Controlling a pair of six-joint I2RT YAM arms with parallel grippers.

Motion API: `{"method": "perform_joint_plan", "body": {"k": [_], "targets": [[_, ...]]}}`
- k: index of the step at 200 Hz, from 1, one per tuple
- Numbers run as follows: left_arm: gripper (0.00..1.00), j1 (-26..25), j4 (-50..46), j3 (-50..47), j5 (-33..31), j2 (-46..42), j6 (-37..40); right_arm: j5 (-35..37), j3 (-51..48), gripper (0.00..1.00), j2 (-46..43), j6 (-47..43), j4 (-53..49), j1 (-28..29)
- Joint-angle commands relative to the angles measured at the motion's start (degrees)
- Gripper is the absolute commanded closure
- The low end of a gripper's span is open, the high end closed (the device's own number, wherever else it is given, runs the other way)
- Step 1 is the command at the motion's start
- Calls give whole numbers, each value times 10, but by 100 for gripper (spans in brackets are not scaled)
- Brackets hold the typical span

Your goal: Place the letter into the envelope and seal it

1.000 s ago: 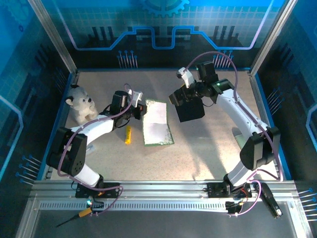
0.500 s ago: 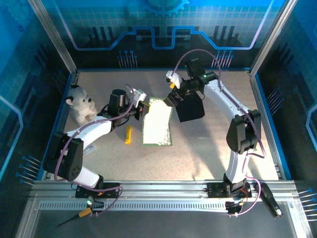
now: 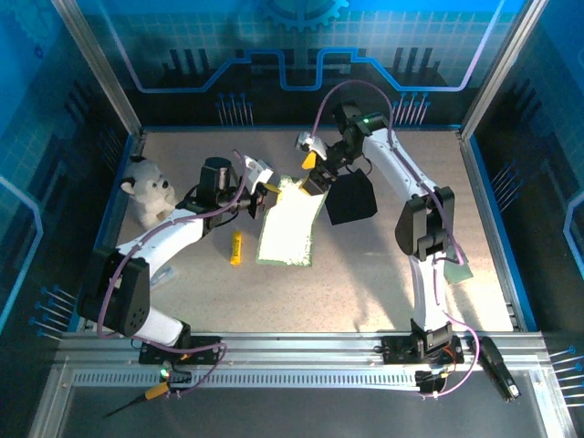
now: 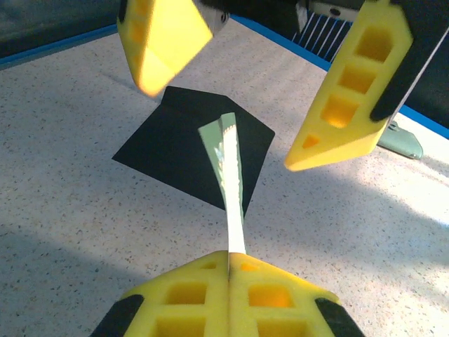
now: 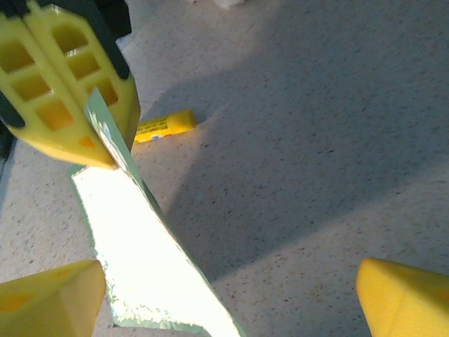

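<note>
Yellow stick [image 3: 235,247]: lower left of the letter, lying clear.
Letter [image 3: 287,228]: centre frame, upper-left edge raised.
Left claw [image 3: 264,199]: pressed together, pinching that raised edge.
Envelope [image 3: 351,203]: flat on the surface [image 3: 383,274], just right of the letter.
Plush toy [image 3: 151,192]: far left, no obstacle.
Right claw [image 3: 311,175]: spread around the letter's upper corner; it should probably grip squarely before the left claw releases.
</note>
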Motion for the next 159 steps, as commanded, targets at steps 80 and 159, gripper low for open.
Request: {"method": "perform_joint_plan", "body": {"k": [80,159], "targets": [[100,-4,-10,39,29,-7,2,-39,-9,35,16,-18,-59,-15],[100,-3,-8,40,20,11,-3,-47,-17,70,-4,6,-67,-29]]}}
